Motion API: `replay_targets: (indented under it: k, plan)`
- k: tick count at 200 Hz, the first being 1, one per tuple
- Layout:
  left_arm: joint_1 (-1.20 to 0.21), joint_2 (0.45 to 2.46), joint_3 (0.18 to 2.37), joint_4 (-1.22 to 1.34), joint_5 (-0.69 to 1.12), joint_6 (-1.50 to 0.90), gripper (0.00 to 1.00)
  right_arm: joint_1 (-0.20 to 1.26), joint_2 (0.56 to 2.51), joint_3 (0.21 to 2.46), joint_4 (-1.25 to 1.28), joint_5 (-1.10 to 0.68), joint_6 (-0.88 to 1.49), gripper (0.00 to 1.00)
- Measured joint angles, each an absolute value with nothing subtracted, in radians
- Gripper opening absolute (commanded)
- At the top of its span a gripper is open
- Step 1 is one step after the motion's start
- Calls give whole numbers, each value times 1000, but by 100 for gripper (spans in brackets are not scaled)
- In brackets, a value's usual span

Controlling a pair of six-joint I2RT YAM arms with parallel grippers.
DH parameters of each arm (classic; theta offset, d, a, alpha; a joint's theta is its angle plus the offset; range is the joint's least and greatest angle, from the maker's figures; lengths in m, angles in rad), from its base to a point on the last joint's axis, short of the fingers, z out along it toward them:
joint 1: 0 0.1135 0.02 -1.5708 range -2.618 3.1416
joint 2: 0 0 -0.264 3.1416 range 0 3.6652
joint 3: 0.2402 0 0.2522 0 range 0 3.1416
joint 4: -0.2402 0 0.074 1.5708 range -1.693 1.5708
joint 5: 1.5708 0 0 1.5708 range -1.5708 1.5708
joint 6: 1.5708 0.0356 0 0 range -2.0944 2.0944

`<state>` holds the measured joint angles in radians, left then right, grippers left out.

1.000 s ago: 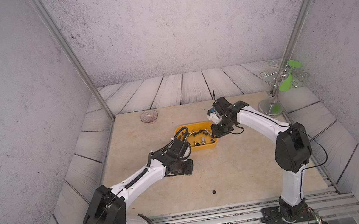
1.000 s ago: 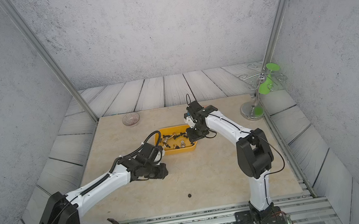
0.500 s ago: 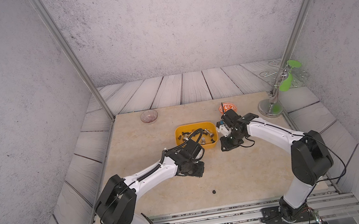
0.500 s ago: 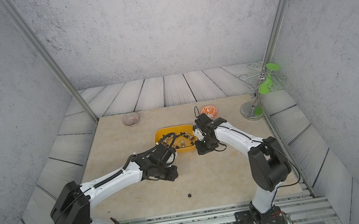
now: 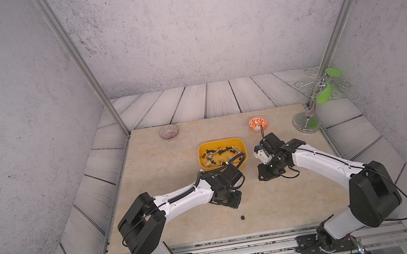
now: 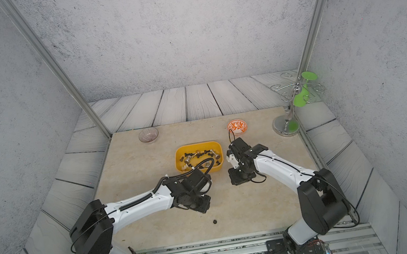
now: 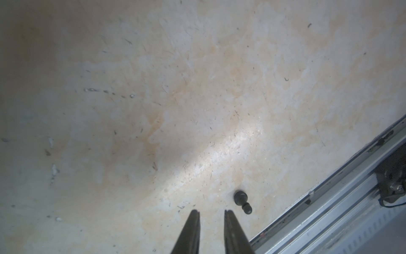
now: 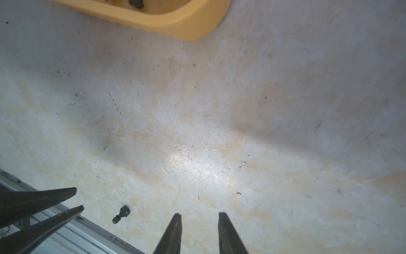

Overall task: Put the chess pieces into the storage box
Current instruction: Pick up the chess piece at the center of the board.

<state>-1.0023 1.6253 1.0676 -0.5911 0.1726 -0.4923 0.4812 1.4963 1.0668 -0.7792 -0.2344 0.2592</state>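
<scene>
One beige marbled table (image 5: pixel 162 172) carries the whole scene. Two arms reach in from its near edge, the left arm (image 5: pixel 180 200) and the right arm (image 5: pixel 319 162), both bent toward the middle. A metal stand (image 5: pixel 307 123) occupies the far right corner. The storage box (image 5: pixel 220 141), yellow-orange, sits at mid-table behind the left wrist. A glass bowl (image 5: pixel 169 132) stands far left and an orange-patterned bowl (image 5: pixel 258 123) far right of the box. The left gripper (image 7: pixel 209 212) and the right gripper (image 8: pixel 200 214) each point down at bare table, jaws slightly parted, nothing between them. Most chess pieces (image 5: pixel 218 154) lie heaped inside the box. A single black pawn (image 5: pixel 242 217) stands upright near the front edge, just beside the left gripper's tips without touching them.
</scene>
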Motion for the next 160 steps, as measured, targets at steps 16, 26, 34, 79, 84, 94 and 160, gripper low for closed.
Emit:
replay_targets:
  k: [16,26,34,79,84,94,160]
  plan:
    - [-1028,1637,1073,-595,172,-495,24,481,1482,1053,-768,-235,262,31]
    - [-1043,1645,1076,-595,172,-498,24,481,1476,1046,-764,-235,262,31]
    - [-1054,1654,1080,-597,172,-499,24,481,1472,1040,-760,-235,262,31]
    - [-1097,1712,1111,-599,174,-506,24,476,1465,1012,-744,-234,264,31]
    - [-1100,1716,1114,-600,175,-507,24,476,1464,1010,-743,-234,266,31]
    - [-1105,1724,1121,-601,177,-509,24,474,1459,1003,-741,-234,270,31]
    - [-1127,1755,1136,-613,181,-525,24,452,1398,952,-735,-228,285,31]
